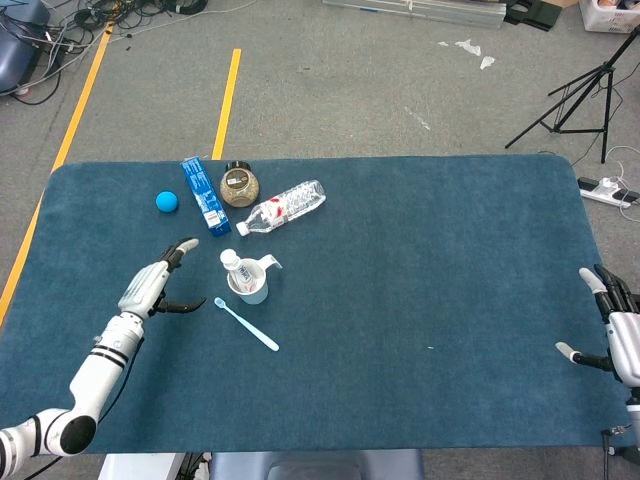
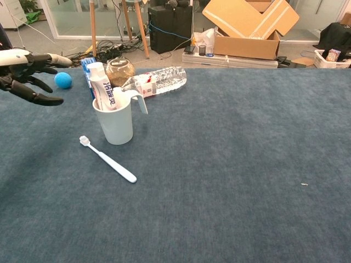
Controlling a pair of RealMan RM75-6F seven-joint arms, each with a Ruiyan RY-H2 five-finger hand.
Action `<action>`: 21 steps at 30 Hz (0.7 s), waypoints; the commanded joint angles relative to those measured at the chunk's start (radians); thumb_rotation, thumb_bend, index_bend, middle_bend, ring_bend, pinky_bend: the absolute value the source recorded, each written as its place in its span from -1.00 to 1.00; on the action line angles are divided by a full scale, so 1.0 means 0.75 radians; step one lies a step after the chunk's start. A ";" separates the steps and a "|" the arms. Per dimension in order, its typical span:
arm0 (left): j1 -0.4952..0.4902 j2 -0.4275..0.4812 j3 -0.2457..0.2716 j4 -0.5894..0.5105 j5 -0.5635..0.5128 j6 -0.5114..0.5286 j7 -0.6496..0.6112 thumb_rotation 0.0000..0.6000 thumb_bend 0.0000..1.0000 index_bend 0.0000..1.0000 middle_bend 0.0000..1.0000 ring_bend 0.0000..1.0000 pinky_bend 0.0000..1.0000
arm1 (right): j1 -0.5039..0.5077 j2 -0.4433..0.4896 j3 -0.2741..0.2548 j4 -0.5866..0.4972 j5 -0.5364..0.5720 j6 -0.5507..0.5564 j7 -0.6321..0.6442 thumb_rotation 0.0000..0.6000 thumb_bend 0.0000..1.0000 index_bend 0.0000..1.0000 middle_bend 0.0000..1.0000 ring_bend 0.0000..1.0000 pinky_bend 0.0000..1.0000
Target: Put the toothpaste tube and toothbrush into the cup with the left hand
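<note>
A white toothpaste tube [image 1: 236, 268] [image 2: 101, 86] stands upright inside the pale blue cup [image 1: 250, 285] [image 2: 115, 124], its cap sticking above the rim. A light blue toothbrush [image 1: 247, 325] [image 2: 108, 160] lies flat on the cloth just in front of the cup. My left hand [image 1: 150, 286] [image 2: 24, 70] hovers to the left of the cup, fingers spread, holding nothing. At the table's right edge my right hand [image 1: 610, 325] hovers with its fingers apart and empty; the chest view does not show it.
Behind the cup lie a clear water bottle [image 1: 285, 207] [image 2: 159, 80], a round jar [image 1: 238, 185] [image 2: 120, 69], a blue box [image 1: 205, 195] and a blue ball [image 1: 166, 202] [image 2: 62, 80]. The blue table cloth [image 1: 420, 300] stretches right.
</note>
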 commanded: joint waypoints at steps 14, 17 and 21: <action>0.158 0.099 0.276 0.226 0.760 0.517 0.179 1.00 -0.76 -0.65 0.58 0.58 0.88 | -0.002 0.001 0.004 -0.002 0.006 0.005 0.001 1.00 -1.00 -1.00 -1.00 -1.00 0.20; 0.142 0.069 0.292 0.286 0.859 0.558 0.181 1.00 -0.76 -0.45 0.90 0.87 1.00 | -0.002 0.001 0.004 -0.003 0.006 0.005 0.000 1.00 -1.00 -1.00 -1.00 -1.00 0.20; 0.096 -0.010 0.311 0.402 0.985 0.591 0.159 1.00 -0.76 -0.18 1.00 1.00 1.00 | -0.001 0.002 0.007 -0.003 0.012 0.002 0.002 1.00 -1.00 -1.00 -1.00 -1.00 0.20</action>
